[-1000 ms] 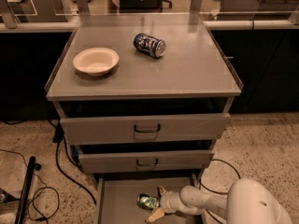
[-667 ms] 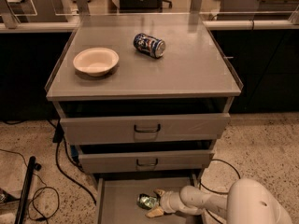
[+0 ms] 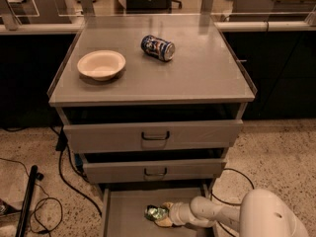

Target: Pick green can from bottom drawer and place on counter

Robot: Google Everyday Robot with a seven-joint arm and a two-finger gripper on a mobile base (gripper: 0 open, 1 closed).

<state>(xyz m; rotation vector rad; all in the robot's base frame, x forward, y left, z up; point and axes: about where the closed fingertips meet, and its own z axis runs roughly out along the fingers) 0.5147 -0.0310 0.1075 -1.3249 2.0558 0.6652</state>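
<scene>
The arm [image 3: 215, 214] is reaching in from the lower right, and its gripper [image 3: 162, 215] is sitting low inside the open bottom drawer [image 3: 126, 216], right at the can [image 3: 155, 212].

Over the last second the gripper has stayed almost still, with only its fingers closing around the can's end. The fingers [image 3: 167, 206] were splayed wider a moment ago and are now drawing nearer to each other. The can itself is not shifting; it is lying on the drawer floor in the same spot, toward the middle front.

For the task, this looks like the approach ending and the grasp beginning. Nothing is being lifted yet.

The fingers are parted, one showing just beyond the can's right end and the other just in front of it, so that end is lying between them. They are holding nothing that I can judge as clamped, and they seem to be touching or almost touching the can's skin.

The counter [image 3: 197, 78] is waiting above, with two shut drawers between it and the can.
</scene>
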